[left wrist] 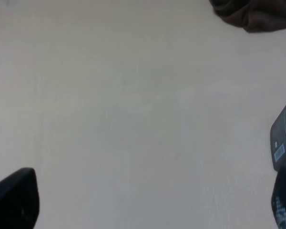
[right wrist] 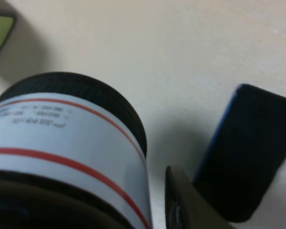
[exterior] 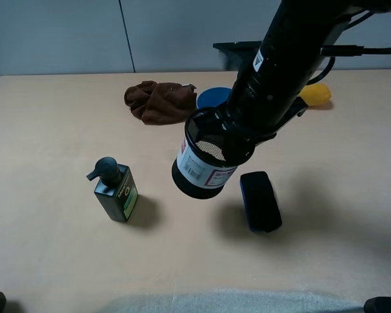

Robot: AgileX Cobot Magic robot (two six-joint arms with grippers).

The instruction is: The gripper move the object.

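At the centre of the high view, the right gripper (exterior: 236,140) pinches the rim of the mesh pen cup (exterior: 202,168), holding it tilted and seemingly lifted off the table (exterior: 52,117), probably to carry it clear of the black case (exterior: 260,201) at its lower right.

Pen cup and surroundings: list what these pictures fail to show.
- Pen cup label text: blurred in the right wrist view, too small in the exterior high view.
- Right gripper: its grip point is hidden by the arm in the exterior high view; the right wrist view shows one finger only.
- Blue round thing and yellow thing: exterior high view, partly behind the arm.
- Dark labelled item: left wrist view, cut off by the frame edge, blurred.
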